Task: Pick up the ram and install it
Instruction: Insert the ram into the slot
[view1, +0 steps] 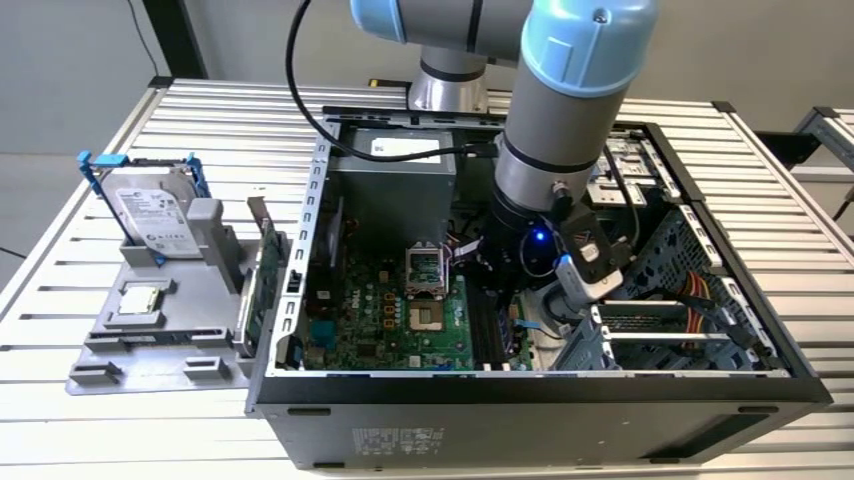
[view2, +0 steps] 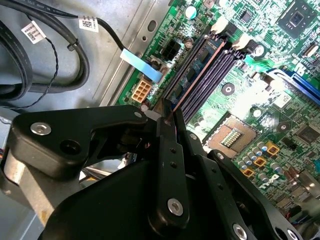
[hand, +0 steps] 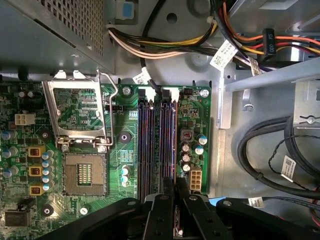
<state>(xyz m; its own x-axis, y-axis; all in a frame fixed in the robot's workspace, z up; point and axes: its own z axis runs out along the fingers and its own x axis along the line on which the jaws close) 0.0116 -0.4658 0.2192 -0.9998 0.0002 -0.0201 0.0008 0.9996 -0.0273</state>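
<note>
Black gripper (view2: 167, 117) fingers stand close together, pinching the ram (view2: 200, 75) on its edge. We see the stick lying in 1 of the dark slots (hand: 150, 145) on the motherboard (hand: 125, 165), held upright so it matches the slot.

matt black plastic hand (view2: 167, 117), glossy green motherboard (hand: 125, 150), bare metal case (view1: 534, 395)
</note>
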